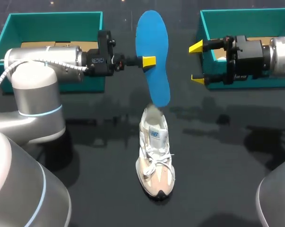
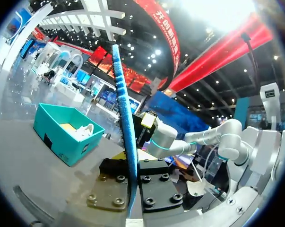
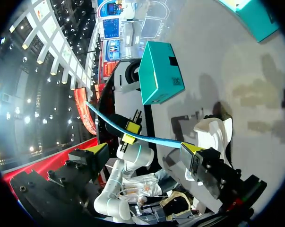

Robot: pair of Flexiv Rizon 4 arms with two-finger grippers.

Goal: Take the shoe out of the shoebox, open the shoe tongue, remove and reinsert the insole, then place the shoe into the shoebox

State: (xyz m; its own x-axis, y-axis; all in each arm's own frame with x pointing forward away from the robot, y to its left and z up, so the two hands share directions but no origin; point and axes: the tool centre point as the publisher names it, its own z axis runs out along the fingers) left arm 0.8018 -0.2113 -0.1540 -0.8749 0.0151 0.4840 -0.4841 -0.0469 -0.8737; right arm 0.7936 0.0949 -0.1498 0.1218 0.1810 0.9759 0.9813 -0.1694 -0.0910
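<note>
now the left pincer [image 1: 149,61] is clamped on the side edge of a flat blue foam insole [image 1: 153,33], fingers pressed close against it. the insole hangs upright, its lower tip just over the heel opening of a white and beige lace-up sneaker [image 1: 155,161] standing on the black desk [image 1: 218,165]. the right pincer [image 1: 196,63] hovers beside the insole, fingers spread wide, gripping nothing. further back, a teal cardboard shoebox [image 1: 52,16] sits behind the left arm — a second teal shoebox [image 1: 246,14] behind the right.
</note>
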